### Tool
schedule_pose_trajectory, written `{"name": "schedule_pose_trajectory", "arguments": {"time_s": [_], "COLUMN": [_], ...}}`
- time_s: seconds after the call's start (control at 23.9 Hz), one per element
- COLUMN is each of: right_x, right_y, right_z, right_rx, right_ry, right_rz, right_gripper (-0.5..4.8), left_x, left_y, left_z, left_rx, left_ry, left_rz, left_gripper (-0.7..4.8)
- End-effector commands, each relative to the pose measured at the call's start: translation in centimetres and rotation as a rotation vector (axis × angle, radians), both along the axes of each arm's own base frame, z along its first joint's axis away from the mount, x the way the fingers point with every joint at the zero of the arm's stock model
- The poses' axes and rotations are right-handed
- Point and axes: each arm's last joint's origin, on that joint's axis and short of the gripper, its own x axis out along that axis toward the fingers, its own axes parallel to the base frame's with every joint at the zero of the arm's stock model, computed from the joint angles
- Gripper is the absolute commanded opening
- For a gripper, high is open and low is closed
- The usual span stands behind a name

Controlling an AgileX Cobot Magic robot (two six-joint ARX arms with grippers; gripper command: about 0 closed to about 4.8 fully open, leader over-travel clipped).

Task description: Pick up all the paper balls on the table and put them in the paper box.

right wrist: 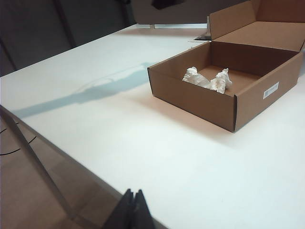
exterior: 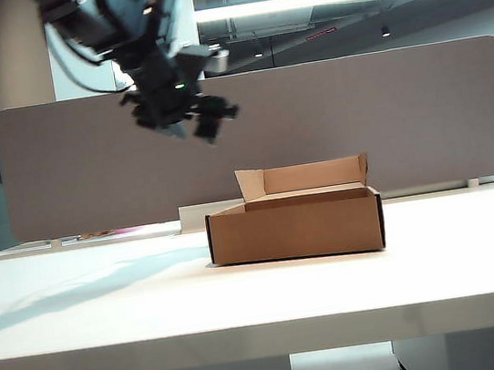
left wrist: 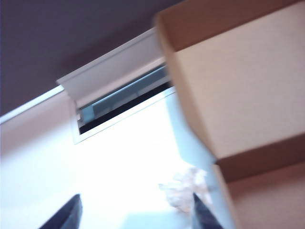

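On my ext cam, L to R:
L arm: up in the air, left of centre, above and to the left of the box, in front of the grey divider (exterior: 313,130).
left gripper (exterior: 210,116): fingers apart, nothing between them. On the L wrist cam I see both dark fingertips (left wrist: 64,218) with a clear gap, so spread and empty.
shadow: arm's shadow (exterior: 86,286) falls across the table, left side.
table (exterior: 110,324): white top, box sits mid-table.
paper box (exterior: 294,224): brown cardboard, lid flap standing up at the back. From this cam I can't see inside.
white tray block (exterior: 198,216): low, behind the box's left end, against the divider.
paper balls (right wrist: 208,79): R wrist cam shows two crumpled white wads on the box floor, side by side, seemingly just touching. L wrist cam is blurred, shows a white wad (left wrist: 187,190) next to the box wall; can't tell from that view alone whether it's in or out.
right gripper (right wrist: 129,212): parked off the table's near edge, well apart from the box. Fingers pressed together, nothing in them.
R arm: not on ext cam.
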Motion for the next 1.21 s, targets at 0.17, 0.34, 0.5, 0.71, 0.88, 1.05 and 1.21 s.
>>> {"name": "schedule_pose_trajectory", "arguments": {"time_s": [0.17,0.34,0.5,0.71,0.88,1.05,1.21], "right_x": [0.0,0.0,0.0,0.0,0.0,0.0,0.0], "right_y": [0.0,0.0,0.0,0.0,0.0,0.0,0.0], "right_z": [0.0,0.0,0.0,0.0,0.0,0.0,0.0], "right_rx": [0.0,0.0,0.0,0.0,0.001,0.001,0.001], "right_ry": [-0.01,-0.01,-0.01,-0.009,-0.009,-0.009,-0.009], "right_rz": [-0.003,-0.003,-0.003,-0.001,0.0,0.0,0.001], "right_gripper": [-0.05,-0.05,-0.05,-0.05,-0.05,-0.05,-0.05], "left_x": [3.8,5.8,6.7,7.5,7.7,7.7,7.6], "left_y": [5.4,6.2,6.0,5.6,5.4,5.2,4.9], "left_z": [-2.9,-6.8,-8.7,-10.3,-10.3,-9.9,-10.0], "left_rx": [-0.206,-0.237,-0.246,-0.265,-0.294,-0.305,-0.28], "left_ry": [0.058,0.082,0.095,0.115,0.115,0.113,0.116], "left_rz": [-0.071,-0.07,-0.062,-0.053,-0.074,-0.107,-0.154], "left_gripper": [4.13,4.67,4.67,4.66,4.58,4.57,4.41]}}
